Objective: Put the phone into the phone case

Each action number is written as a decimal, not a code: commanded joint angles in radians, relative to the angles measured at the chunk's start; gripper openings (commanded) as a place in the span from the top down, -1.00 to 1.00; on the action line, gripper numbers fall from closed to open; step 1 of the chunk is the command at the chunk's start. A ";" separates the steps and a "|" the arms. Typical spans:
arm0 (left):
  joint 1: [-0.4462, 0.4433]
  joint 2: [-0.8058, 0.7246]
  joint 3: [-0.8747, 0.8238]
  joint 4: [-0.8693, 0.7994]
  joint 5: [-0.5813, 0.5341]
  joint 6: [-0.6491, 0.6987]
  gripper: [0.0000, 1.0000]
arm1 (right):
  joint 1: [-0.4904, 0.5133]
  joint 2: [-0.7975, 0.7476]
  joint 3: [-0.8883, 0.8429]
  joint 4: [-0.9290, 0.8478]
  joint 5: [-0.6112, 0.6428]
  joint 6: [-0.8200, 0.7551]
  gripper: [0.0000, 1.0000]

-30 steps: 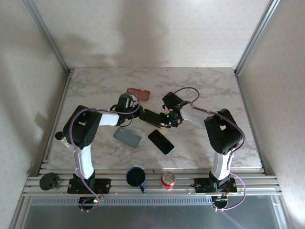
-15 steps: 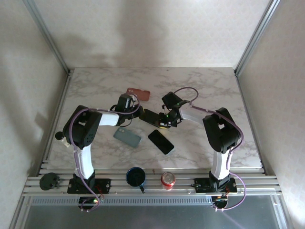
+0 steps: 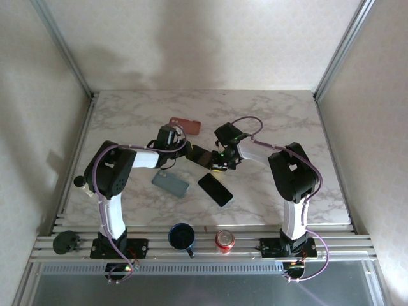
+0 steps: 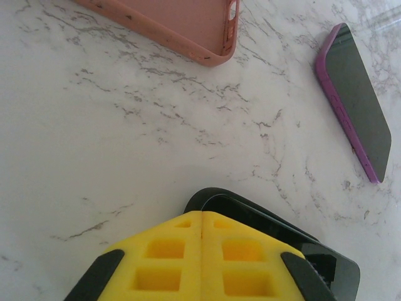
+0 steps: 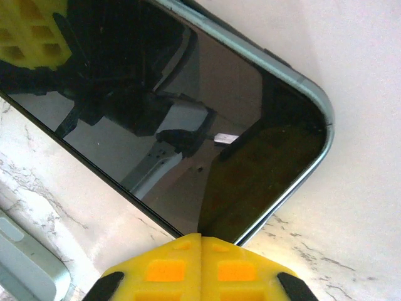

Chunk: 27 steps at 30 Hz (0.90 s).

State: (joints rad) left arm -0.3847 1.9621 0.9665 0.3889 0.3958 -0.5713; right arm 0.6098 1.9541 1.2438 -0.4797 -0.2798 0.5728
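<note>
Near the middle of the counter (image 3: 287,121), the left claw (image 3: 187,152) and the right claw (image 3: 217,159) are both clenched, with the yellow pads (image 4: 169,251) pressed together. Their tips are at opposite ends of the phone (image 3: 201,155); whether they pinch it, I cannot tell. The phone is flat and dark, with a glossy black screen, rounded corners and a thin grey-blue rim. Beyond it lies a pink case (image 3: 185,125), and nearer the bases a grey-green case (image 3: 170,183).

Marble table (image 3: 287,121): black phone (image 3: 199,153), pink case (image 3: 185,125)
</note>
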 commanded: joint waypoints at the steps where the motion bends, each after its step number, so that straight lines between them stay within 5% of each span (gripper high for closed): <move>1: -0.010 0.036 -0.024 -0.104 -0.009 0.003 1.00 | 0.054 0.125 -0.077 -0.003 0.040 0.024 1.00; 13: -0.010 0.073 0.078 -0.125 -0.026 0.007 1.00 | 0.046 -0.027 0.094 -0.022 0.011 0.045 0.98; 27: -0.002 0.047 0.117 -0.139 -0.046 0.008 1.00 | -0.085 -0.068 0.174 -0.076 0.007 -0.050 0.92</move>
State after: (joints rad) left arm -0.3874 2.0186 1.0737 0.3279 0.3824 -0.5713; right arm 0.5442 1.9072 1.4063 -0.5060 -0.2817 0.5640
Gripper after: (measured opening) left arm 0.035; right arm 0.045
